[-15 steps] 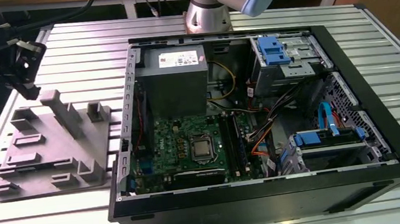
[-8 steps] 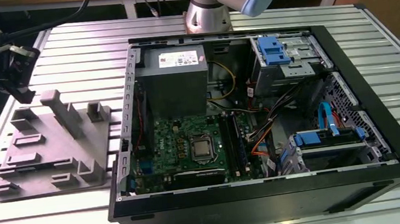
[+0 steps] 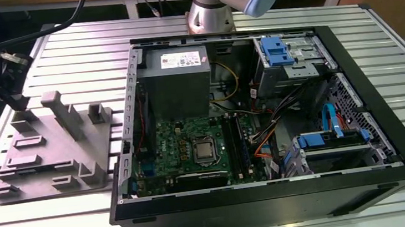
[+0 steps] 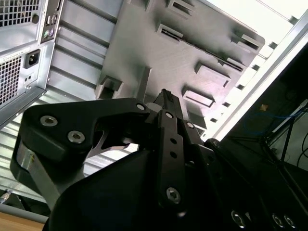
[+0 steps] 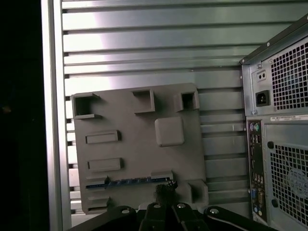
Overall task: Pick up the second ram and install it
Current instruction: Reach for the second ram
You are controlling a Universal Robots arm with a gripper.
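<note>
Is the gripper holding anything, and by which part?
No: the gripper is shut on nothing, well clear of the dark flat memory stick in the grey tray.

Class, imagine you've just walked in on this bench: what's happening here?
A robot arm's gripper is high over the grey tray, which sits on the slatted table beside the open computer case. It is well clear of the ram stick, which lies in a slot of that tray. The stick is not yet lifted, so it has not reached the motherboard.
</note>
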